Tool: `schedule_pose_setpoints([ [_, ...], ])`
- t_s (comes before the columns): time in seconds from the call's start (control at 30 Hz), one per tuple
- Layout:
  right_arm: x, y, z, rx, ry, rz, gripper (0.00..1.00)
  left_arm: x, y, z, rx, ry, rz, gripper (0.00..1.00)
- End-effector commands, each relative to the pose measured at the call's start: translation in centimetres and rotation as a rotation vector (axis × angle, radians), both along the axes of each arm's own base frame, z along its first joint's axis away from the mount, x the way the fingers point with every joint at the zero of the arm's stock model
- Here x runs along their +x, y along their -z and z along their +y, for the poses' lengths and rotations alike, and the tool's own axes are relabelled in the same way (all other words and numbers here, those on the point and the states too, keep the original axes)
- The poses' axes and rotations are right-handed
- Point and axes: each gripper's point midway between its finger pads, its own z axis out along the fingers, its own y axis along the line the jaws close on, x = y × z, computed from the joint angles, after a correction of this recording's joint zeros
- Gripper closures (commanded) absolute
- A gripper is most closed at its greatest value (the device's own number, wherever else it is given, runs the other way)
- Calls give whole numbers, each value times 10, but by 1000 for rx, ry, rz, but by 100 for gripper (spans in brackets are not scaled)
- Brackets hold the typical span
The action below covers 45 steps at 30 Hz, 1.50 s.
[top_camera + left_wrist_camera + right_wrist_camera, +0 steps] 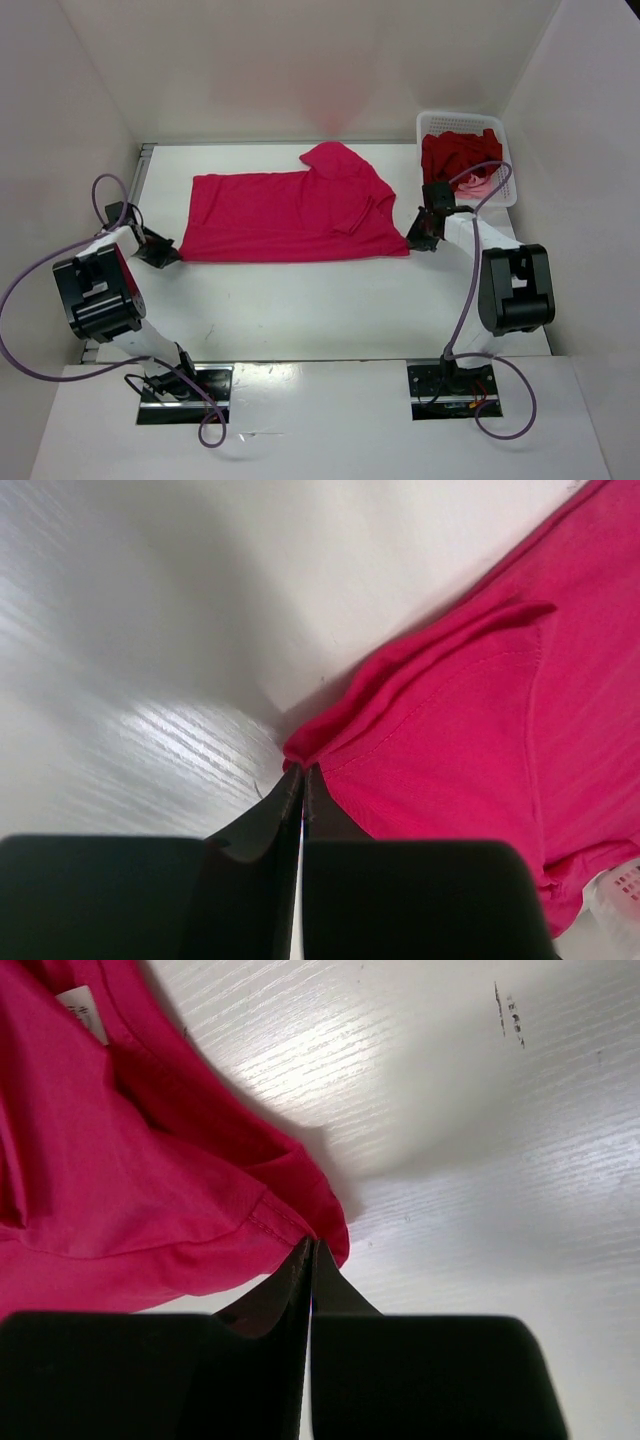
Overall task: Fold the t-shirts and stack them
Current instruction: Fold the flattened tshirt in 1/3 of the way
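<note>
T-shirts: three, namely one magenta t-shirt (290, 215), one dark crimson t-shirt (460, 152) and one light pink t-shirt (478, 186)
T-shirts on the table (300, 300): one
T-shirts in the basket (430, 122): two
Baskets: one
Tables: one
Arms: two, a left arm (98, 290) and a right arm (515, 285)
Grippers: two, a left gripper (172, 256) and a right gripper (413, 240)
Fingers per gripper: two
Purple cables (468, 300): two, one on each arm

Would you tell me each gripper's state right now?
Left gripper: closed on a magenta t-shirt corner.
Right gripper: closed on another corner of it.
</note>
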Motion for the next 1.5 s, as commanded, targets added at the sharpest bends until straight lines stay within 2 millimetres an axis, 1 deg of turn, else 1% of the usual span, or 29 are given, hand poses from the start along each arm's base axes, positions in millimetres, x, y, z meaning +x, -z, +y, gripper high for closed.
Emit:
schedule_pose_setpoints([
  [0.0, 4, -34, -9, -77, -8, -75, 100, 9, -31, 17, 95, 2, -64, 100],
  [0.07, -7, -24, -12, -89, -5, -33, 100, 5, -28, 23, 126, -6, -40, 100],
  [0.13, -26, 2, -19, -104, 13, 62, 100, 2, -27, 24, 130, -10, -27, 100],
  [0.17, -28, 6, -24, -106, 27, 83, 100, 2, -27, 24, 130, -10, -27, 100],
  [0.2, -28, 6, -26, -117, 32, 83, 100, 2, -26, 25, 138, -14, -24, 100],
  [0.23, -26, 3, -29, -116, 42, 80, 100, 8, -38, 26, 136, -8, -50, 100],
  [0.33, -15, -21, -30, -121, 51, 11, 100, 11, -46, 23, 127, 0, -71, 100],
  [0.4, -14, -21, -30, -121, 51, 18, 100, 2, -35, 19, 112, 2, -43, 100],
  [0.47, -28, -1, -26, -102, 34, 96, 100, -13, -20, 12, 95, 13, 1, 100],
  [0.57, -42, 17, -17, -58, -13, 162, 100, -24, -11, 11, 107, 26, 43, 100],
  [0.6, -46, 20, -17, -58, -13, 173, 98, -26, -10, 10, 102, 26, 52, 97],
  [0.63, -46, 20, -17, -58, -13, 173, 95, -26, -10, 10, 102, 26, 52, 80],
  [0.67, -46, 20, -17, -58, -13, 173, 89, -25, -11, 6, 82, 37, 41, 70],
  [0.7, -41, 13, -17, -57, -12, 149, 70, -24, -12, 4, 74, 40, 36, 61],
  [0.77, -27, -6, -16, -60, -24, 101, 59, -17, -27, 7, 74, 40, -14, 46],
  [0.83, -7, -39, -12, -54, -30, 2, 54, -11, -49, 8, 92, 43, -67, 42],
  [0.9, 0, -69, 7, -48, -80, -70, 51, -1, -69, 6, 126, 58, -114, 42],
  [0.97, 1, -78, 26, -37, -120, -94, 52, 6, -85, -11, 152, 111, -158, 51],
  [1.0, 1, -84, 49, -13, -165, -118, 60, 7, -86, -18, 161, 124, -166, 56],
  [1.03, 1, -77, 61, 5, -187, -111, 81, 10, -91, -28, 166, 144, -197, 69],
  [1.07, -2, -72, 79, 56, -219, -104, 91, 17, -91, -49, 175, 206, -217, 75],
  [1.1, 1, -64, 100, 81, -270, -103, 100, 16, -84, -61, 159, 215, -199, 80],
  [1.17, 5, -54, 120, 113, -290, -105, 100, 22, -76, -94, 136, 296, -194, 90],
  [1.27, 9, -31, 135, 121, -313, -79, 100, 26, -53, -134, 88, 376, -163, 91],
  [1.3, 13, -18, 137, 122, -304, -63, 100, 26, -37, -140, 77, 395, -122, 91],
  [1.33, 15, -14, 138, 120, -304, -53, 100, 30, -34, -146, 68, 397, -113, 91],
  [1.37, 20, -9, 140, 122, -304, -61, 100, 30, -19, -149, 56, 399, -77, 92],
  [1.4, 18, 3, 139, 115, -302, -31, 100, 34, -17, -149, 56, 399, -78, 92],
  [1.47, 17, 10, 136, 102, -284, -22, 100, 32, -3, -145, 44, 380, -37, 92],
])
